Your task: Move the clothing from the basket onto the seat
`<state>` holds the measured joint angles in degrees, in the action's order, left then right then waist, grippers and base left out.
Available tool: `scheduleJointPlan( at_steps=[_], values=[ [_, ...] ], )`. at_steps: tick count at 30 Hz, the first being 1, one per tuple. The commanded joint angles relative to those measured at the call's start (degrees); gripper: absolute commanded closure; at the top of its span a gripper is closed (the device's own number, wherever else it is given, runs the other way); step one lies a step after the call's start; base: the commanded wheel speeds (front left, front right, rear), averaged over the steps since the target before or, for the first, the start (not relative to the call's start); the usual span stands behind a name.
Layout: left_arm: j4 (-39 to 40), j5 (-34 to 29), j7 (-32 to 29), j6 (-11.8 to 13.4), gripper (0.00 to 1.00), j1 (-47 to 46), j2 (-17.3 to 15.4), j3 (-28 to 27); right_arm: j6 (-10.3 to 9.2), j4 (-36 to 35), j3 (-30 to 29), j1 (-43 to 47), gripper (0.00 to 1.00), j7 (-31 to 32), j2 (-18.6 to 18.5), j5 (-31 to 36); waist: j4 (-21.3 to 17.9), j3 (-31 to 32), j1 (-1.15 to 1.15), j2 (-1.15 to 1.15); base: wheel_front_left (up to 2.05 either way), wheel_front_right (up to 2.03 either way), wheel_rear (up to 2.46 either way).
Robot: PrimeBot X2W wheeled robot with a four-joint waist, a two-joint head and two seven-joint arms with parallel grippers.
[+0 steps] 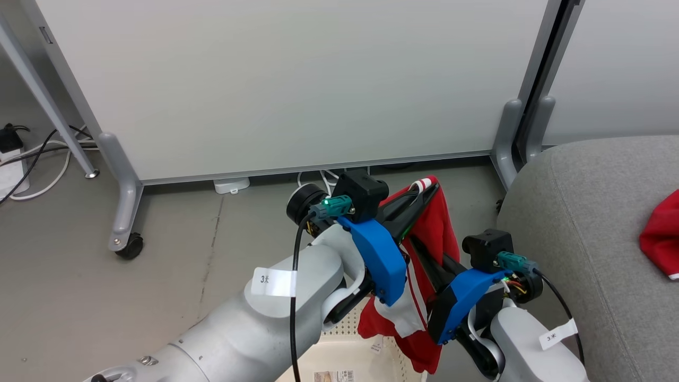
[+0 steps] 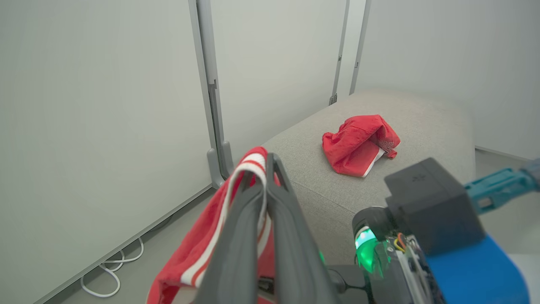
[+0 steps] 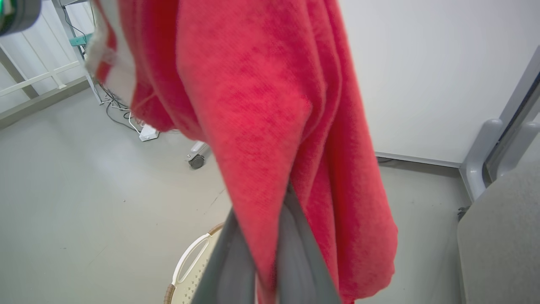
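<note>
- left end effector (image 2: 265,162), fingers pressed together, pinches the striped garment (image 1: 440,233) by its white-banded edge, high in the air (a top hold lets the cloth hang free).
- right end effector (image 1: 424,252) is closed on a lower fold of the same garment, probably so the tail does not trail in the basket (image 1: 345,361) below.
- plain garment (image 2: 358,145) lies crumpled on the seat (image 1: 583,223), to the robot's right, already delivered.
- count: two garments, one on the seat and one aloft above the basket, beside the seat; two end effectors, both gripping it; one basket, a barcode sticker (image 1: 334,375) showing on its bottom; one seat.
</note>
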<state>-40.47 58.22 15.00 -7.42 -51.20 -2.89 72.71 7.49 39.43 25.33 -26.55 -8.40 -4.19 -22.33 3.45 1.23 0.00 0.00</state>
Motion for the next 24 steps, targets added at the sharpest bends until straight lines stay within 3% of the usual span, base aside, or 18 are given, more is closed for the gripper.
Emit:
scheduleJointPlan(
  at_steps=[1, 6, 7, 8, 9, 10, 18, 24],
  values=[
    [-0.2, -0.3, 0.3, -0.1, 1.0, 0.2, 0.0, -0.5, 0.01, 0.1, -0.2, -1.1, 1.0, -0.4, -0.1, -0.2, -0.2, 0.0, 0.0, 0.0, 0.0, 0.0, 0.0],
    [-0.3, -0.8, 0.3, -0.1, 1.0, 0.7, 0.0, -1.0, 0.01, 0.5, -0.3, -1.3, 1.0, -0.8, -0.3, 0.0, -0.5, -0.1, 0.0, 0.0, 0.0, 0.0, 0.0],
    [-0.4, -1.0, 0.3, -0.1, 0.89, 0.7, 0.0, -1.1, 0.01, 0.6, -0.3, -1.4, 1.0, -0.9, -0.4, 0.2, -0.5, -0.1, 0.0, 0.0, 0.0, 0.0, 0.0],
    [-0.5, -1.1, 0.3, -0.1, 0.56, 0.8, 0.0, -1.3, 0.01, 0.6, -0.3, -1.4, 1.0, -0.9, -0.4, 0.3, -0.6, -0.1, 0.0, 0.0, 0.0, 0.0, 0.0],
    [-0.7, -1.4, 0.3, -0.1, 0.18, 1.0, 0.0, -1.4, 0.02, 0.7, -0.4, -1.4, 1.0, -1.0, -0.4, 0.4, -0.6, -0.1, 0.0, 0.0, 0.0, 0.0, 0.0],
    [-0.9, -1.5, 0.3, -0.1, 0.0, 1.2, 0.0, -1.6, 0.01, 0.7, -0.5, -1.4, 1.0, -1.1, -0.4, 0.4, -0.6, -0.1, 0.0, 0.0, 0.0, 0.0, 0.0],
    [-0.9, -7.7, 0.3, -0.1, 0.0, 4.5, 0.0, -7.5, 0.02, 0.3, -1.5, -1.0, 1.0, -1.5, -0.4, 0.6, -0.4, -0.5, 0.0, 0.0, 0.0, 0.0, 0.0],
    [2.5, -14.7, 0.2, -0.1, 0.0, 10.7, -1.6, -15.7, 0.02, -0.7, -2.7, -0.3, 1.0, -1.8, -0.8, 0.7, -0.3, -0.9, 0.0, 0.0, 0.0, 0.0, 0.0]
  ],
)
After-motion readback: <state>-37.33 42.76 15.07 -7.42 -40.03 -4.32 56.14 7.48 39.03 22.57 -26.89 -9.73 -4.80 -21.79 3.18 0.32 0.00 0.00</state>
